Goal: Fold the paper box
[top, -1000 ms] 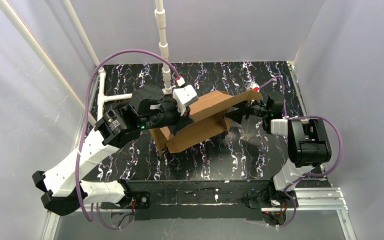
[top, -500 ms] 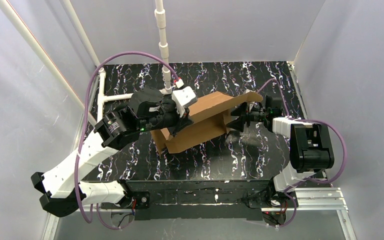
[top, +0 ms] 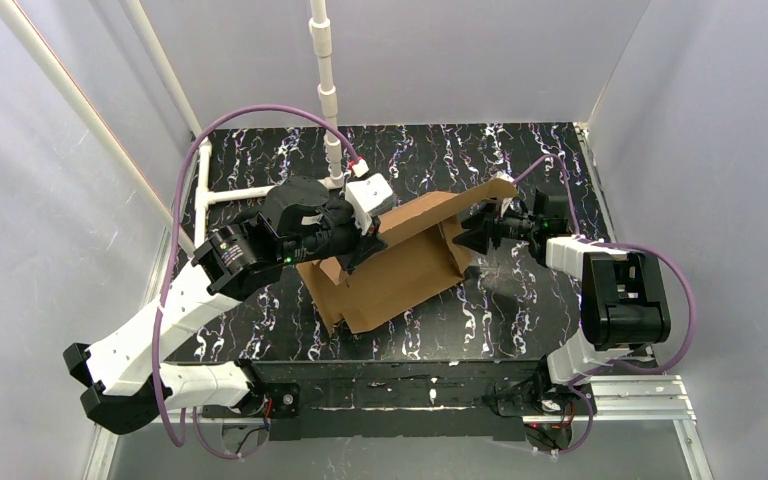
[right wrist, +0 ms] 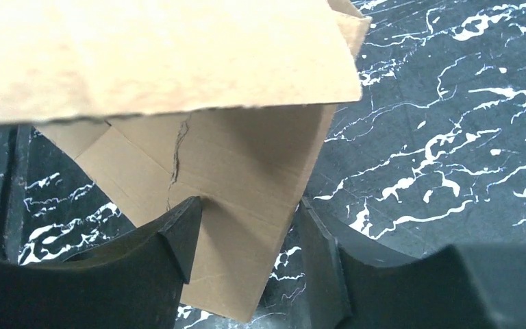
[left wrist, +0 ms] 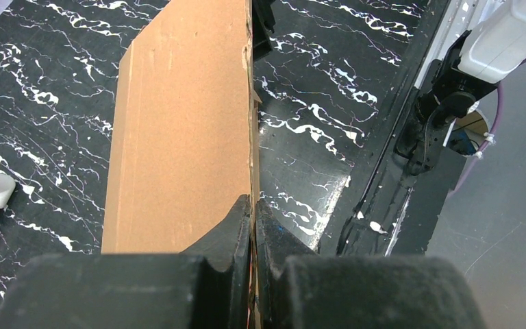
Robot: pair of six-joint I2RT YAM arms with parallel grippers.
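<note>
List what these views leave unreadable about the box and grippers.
Left wrist: the left gripper is shut on the paper box, whose held panel hides its other flaps.
Right wrist: a raised flap blocks the interior; whether the open right gripper touches cardboard is unclear.

Light was even and diffuse from above, leaving only a faint soft shadow by the box (top: 400,270) toward the table's (top: 520,310) right edge. In the right wrist view the nearest flap was washed pale and blurred. Both wrist views showed dark, soft-edged fingers (left wrist: 227,236).
</note>
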